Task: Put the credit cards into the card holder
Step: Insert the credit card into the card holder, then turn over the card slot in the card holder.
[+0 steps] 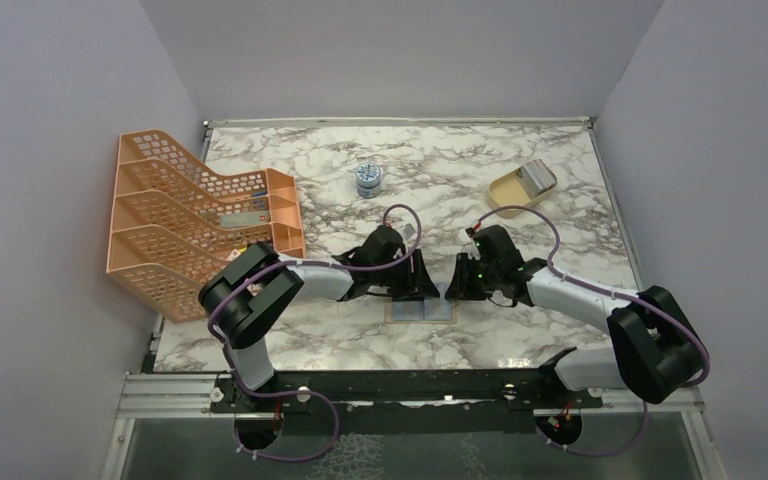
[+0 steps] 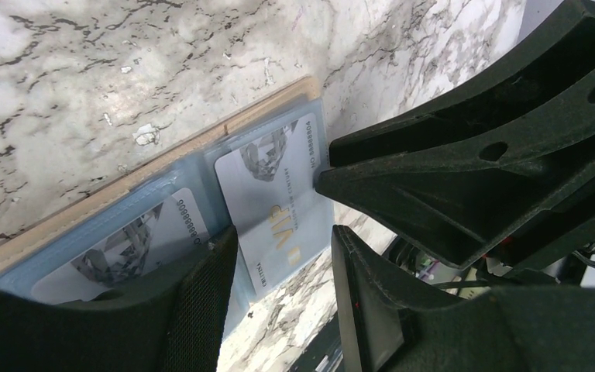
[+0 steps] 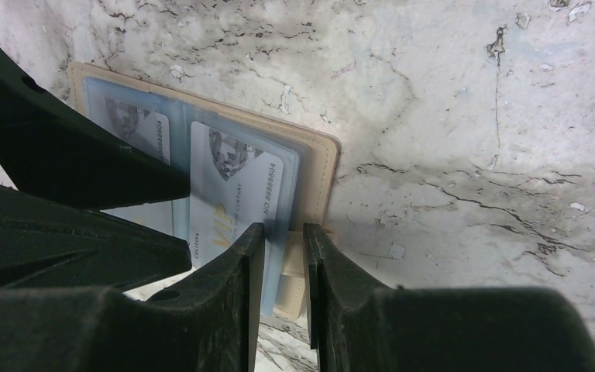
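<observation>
The card holder [image 1: 422,312] lies open on the marble between my two grippers, tan rim outside, pale blue pockets inside [image 2: 194,174]. One pale card [image 2: 139,240] sits in its left pocket. A second card marked VIP [image 2: 271,194] sits in the right pocket. My left gripper [image 2: 283,240] is open, its fingers either side of that card's lower end, not pinching it. My right gripper [image 3: 283,232] is nearly shut on the holder's right edge [image 3: 318,167], with the blue pocket edge and the snap tab between its jaws. The VIP card [image 3: 232,198] lies just left of it.
An orange tiered file rack [image 1: 200,225] stands at the left. A small round tin [image 1: 368,180] sits at the back centre. A beige rounded dish [image 1: 522,187] holding something silvery sits at the back right. Both grippers [image 1: 428,290] [image 1: 457,290] nearly meet over the holder.
</observation>
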{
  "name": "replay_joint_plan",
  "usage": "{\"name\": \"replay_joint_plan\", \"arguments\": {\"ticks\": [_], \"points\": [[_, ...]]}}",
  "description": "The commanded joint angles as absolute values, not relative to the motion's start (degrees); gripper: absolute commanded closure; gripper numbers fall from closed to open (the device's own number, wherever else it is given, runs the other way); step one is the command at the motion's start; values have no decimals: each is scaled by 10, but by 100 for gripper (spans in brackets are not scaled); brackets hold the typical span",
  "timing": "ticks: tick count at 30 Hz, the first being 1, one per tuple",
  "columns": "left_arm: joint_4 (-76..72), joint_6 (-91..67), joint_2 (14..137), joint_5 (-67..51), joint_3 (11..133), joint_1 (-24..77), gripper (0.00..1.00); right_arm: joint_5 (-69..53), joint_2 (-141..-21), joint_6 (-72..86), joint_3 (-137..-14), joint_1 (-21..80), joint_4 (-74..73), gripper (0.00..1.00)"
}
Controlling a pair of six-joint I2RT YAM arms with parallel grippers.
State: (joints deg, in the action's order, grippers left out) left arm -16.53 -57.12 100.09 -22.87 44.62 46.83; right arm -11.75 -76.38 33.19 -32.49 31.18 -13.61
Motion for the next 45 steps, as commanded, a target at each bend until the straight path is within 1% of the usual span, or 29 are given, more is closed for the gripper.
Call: {"name": "replay_joint_plan", "arguments": {"ticks": [1, 7, 17, 19, 25, 31, 34, 38, 45], "points": [[-193, -578, 995, -238, 463, 477, 50, -129, -762, 337, -318, 316, -125, 75], [-220, -592, 1010, -247, 462, 483, 50, -141, -763, 341, -304, 317, -101, 74], [-216, -585, 982, -228, 440, 481, 49, -117, -737, 339, -315, 317, -138, 74], [-201, -578, 978, -222, 438, 477, 47, -111, -728, 339, -318, 317, -146, 74], [-93, -526, 927, -175, 455, 467, 42, -112, -709, 338, -328, 317, -171, 74], [-57, -507, 886, -169, 439, 434, 40, -125, -704, 351, -343, 323, -171, 74], [-58, -505, 871, -185, 419, 409, 39, -133, -713, 363, -352, 335, -163, 74], [-100, -524, 849, -229, 376, 375, 38, -141, -733, 384, -361, 357, -145, 74], [-168, -546, 839, -289, 338, 356, 38, -143, -786, 415, -383, 398, -110, 76]]}}
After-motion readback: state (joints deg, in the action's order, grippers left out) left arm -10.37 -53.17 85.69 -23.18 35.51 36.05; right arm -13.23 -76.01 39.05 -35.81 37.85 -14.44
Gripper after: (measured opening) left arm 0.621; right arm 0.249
